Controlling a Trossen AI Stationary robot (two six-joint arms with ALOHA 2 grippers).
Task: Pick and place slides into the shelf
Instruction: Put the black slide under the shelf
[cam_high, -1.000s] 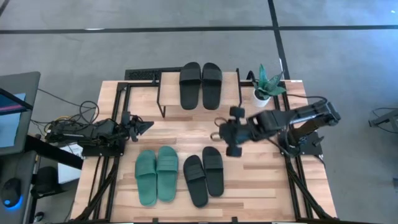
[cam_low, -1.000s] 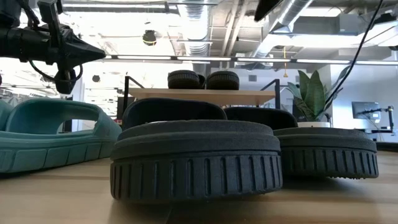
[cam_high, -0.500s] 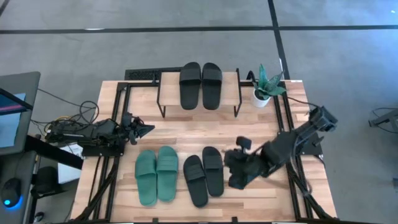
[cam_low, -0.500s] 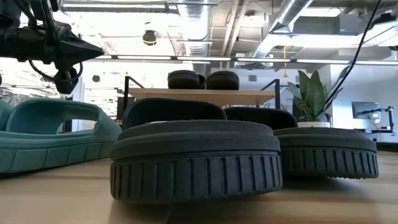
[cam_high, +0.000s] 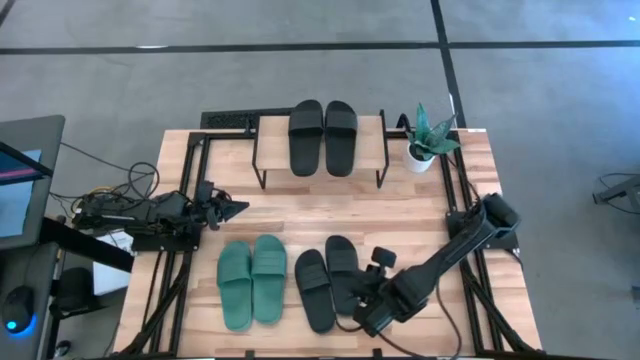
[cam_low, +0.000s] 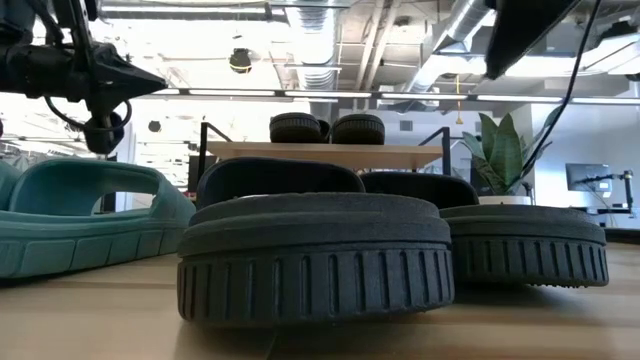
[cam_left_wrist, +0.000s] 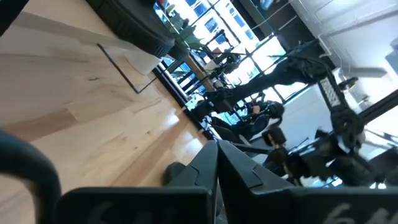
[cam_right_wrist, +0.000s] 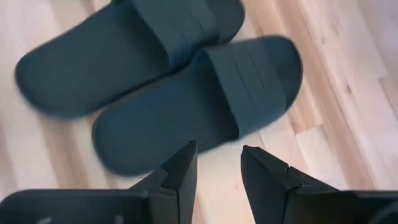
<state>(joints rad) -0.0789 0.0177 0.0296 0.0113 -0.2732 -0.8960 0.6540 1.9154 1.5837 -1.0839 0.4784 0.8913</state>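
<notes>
While left claw (cam_high: 238, 207) waits clenched at surface's (cam_high: 420, 210) left edge, right claw (cam_high: 352, 303) hangs released, nothing held, just beside black pair (cam_high: 327, 280) near front edge; green pair (cam_high: 252, 281) beside it; another black pair (cam_high: 323, 136) on shelf (cam_high: 372, 130) at back

Black slides (cam_high: 323, 136) atop shelf (cam_high: 270, 152) on table (cam_high: 290, 215)

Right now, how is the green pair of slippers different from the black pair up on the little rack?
The dark green rubber slides lie on the wooden tabletop; the matte black rubber slides sit atop the small wood-topped shelf. One pair is green, the other black. Both lie side by side, straps up.
</notes>
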